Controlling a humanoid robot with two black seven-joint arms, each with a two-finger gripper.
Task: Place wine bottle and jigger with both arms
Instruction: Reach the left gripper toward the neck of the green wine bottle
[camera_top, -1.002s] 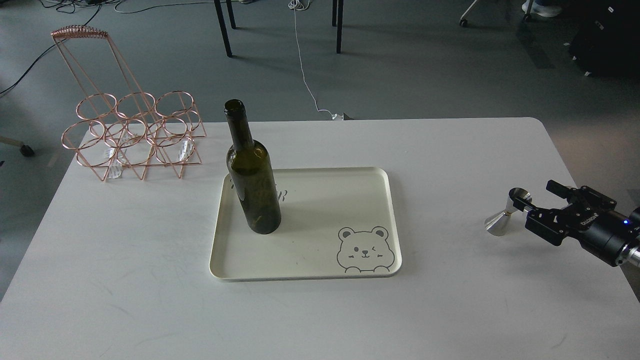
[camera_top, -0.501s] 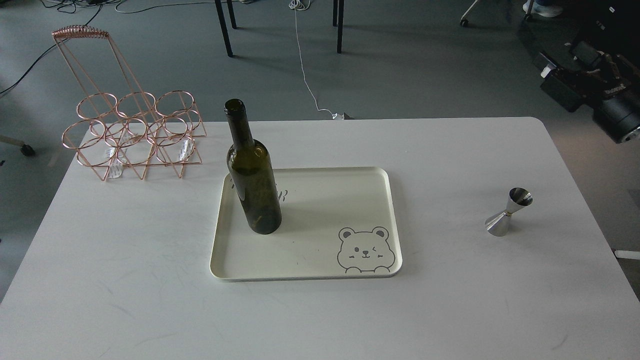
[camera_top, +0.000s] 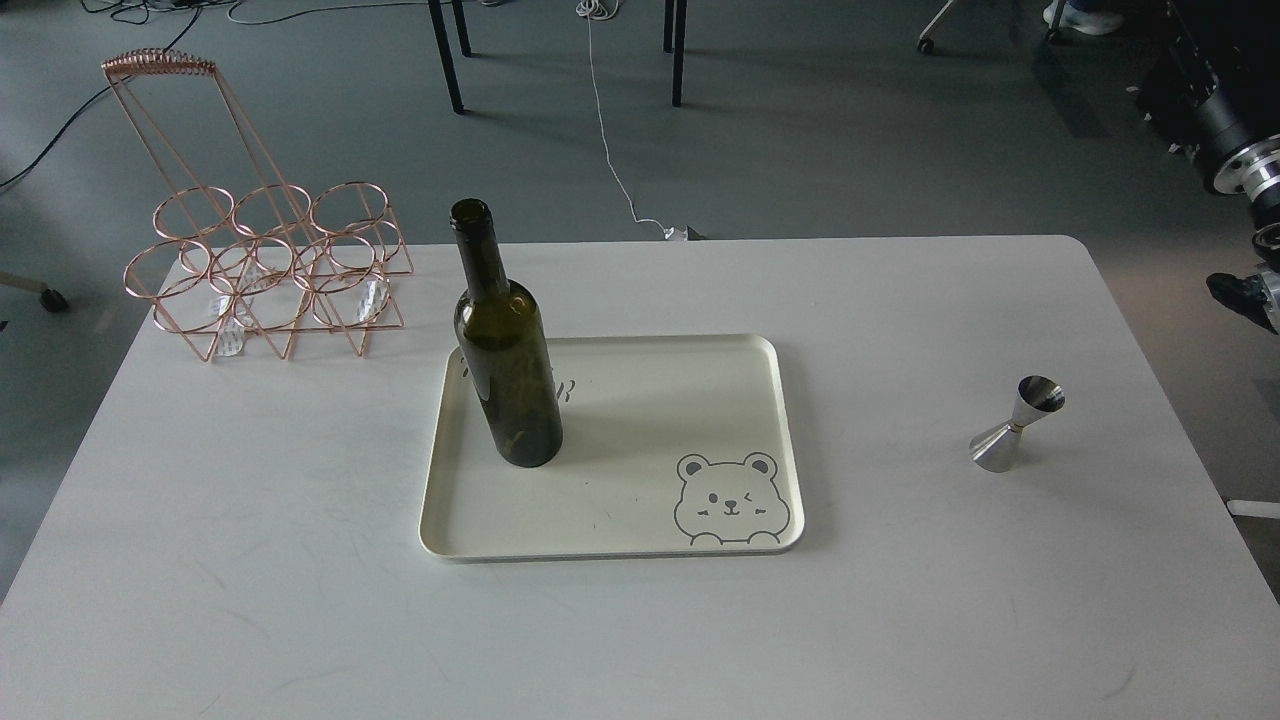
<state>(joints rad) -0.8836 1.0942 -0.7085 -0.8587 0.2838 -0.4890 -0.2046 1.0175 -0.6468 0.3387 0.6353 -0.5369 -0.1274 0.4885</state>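
The wine bottle (camera_top: 505, 350) is standing upright in the left half of the cream tray (camera_top: 610, 540), its long axis running vertically and its open mouth pointing up; in the head view the neck is leaning slightly toward the far left corner of the worktop. The tray is lying near the middle of the white table (camera_top: 300, 620), with a bear drawing (camera_top: 728, 500) occupying its near right corner. The jigger (camera_top: 1015, 424) is standing on the bare table well apart from the tray, close to the right edge; it is resting on its wider cone, with the long axis reading as tilted and the smaller open cup pointing up and toward the right edge. A copper wire rack (camera_top: 265, 265) is sitting at the far left corner. Part of the right arm (camera_top: 1235, 150) is showing beyond the far right corner, above the floor; its gripper is lying only partly inside the frame, so the spacing of its fingers is not visible. The left arm is not appearing in the view.
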